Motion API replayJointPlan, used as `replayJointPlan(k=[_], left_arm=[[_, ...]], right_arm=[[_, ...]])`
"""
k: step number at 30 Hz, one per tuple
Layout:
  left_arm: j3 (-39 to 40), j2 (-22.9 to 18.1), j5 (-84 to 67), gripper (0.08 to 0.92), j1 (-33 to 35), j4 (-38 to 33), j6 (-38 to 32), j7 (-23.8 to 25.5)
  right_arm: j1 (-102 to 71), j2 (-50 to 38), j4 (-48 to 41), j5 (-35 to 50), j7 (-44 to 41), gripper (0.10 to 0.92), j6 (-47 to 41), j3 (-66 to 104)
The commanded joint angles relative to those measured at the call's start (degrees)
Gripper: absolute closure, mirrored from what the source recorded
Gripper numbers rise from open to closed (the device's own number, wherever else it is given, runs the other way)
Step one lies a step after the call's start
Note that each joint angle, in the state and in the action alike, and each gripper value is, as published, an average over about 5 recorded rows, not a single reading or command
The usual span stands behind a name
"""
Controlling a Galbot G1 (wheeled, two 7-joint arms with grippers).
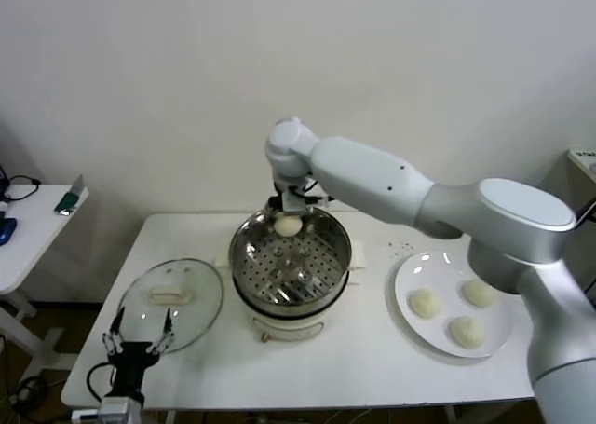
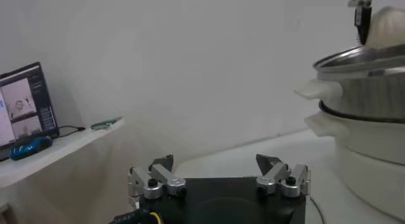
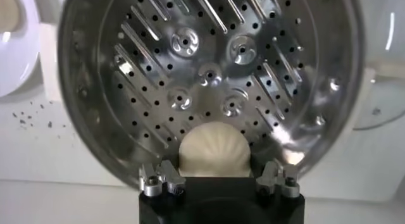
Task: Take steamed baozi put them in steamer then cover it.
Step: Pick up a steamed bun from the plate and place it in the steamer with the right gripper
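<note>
My right gripper (image 1: 291, 212) is shut on one cream-white baozi (image 1: 288, 225) and holds it above the far rim of the shiny steamer (image 1: 240, 256). In the right wrist view the baozi (image 3: 214, 149) sits between the fingers, over the edge of the empty perforated tray (image 3: 209, 73). Three more baozi (image 1: 425, 302) lie on the white plate (image 1: 402, 277) to the right. The glass cover (image 1: 200, 303) with its cream handle (image 1: 170, 296) lies flat to the left of the steamer. My left gripper (image 1: 140, 335) is open and empty at the cover's near edge.
A small white side table (image 1: 37, 221) with a few items stands beyond the table's left end; the left wrist view shows a lit screen (image 2: 22, 105) there. The wall runs close behind the steamer. Dark specks (image 1: 402, 249) lie between steamer and plate.
</note>
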Motion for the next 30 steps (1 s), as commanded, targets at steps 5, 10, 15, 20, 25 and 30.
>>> replayJointPlan(k=[5,10,15,20,25,30], left_arm=[[0.23,-0.20,0.18,0.177,-0.08,0.20,-0.01,0.01],[0.21,-0.28,0.22,0.177,-0.07,0.29,0.10,-0.02],[-0.01,-0.71,-0.15,0.177,0.34,-0.29,0.42,-0.15],[-0.31,-0.81,-0.20,0.177,0.69,-0.12,0.12,-0.20],[-0.34,-0.91,-0.15,0.177,1.24,-0.04,-0.16,-0.21],[-0.26,-1.07,-0.12,0.177,1.62,-0.29,-0.45,-0.41]], right_arm=[[-3.59,3.17,-4.20,-5.11,0.81,0.304,1.12,0.24],[-3.73,3.00,-4.14,-5.42,1.13,0.255,-0.17,-0.19],[-3.68,2.15,-2.37,-4.31,0.68,0.206,-0.85,-0.45],[-2.38,0.88,-0.08,-2.51,-0.06,0.203,-0.98,0.48],[0.32,-2.32,3.65,3.66,-1.75,0.203,-2.48,0.80],[4.56,-8.36,8.78,13.65,-3.40,0.203,-7.44,-2.72]])
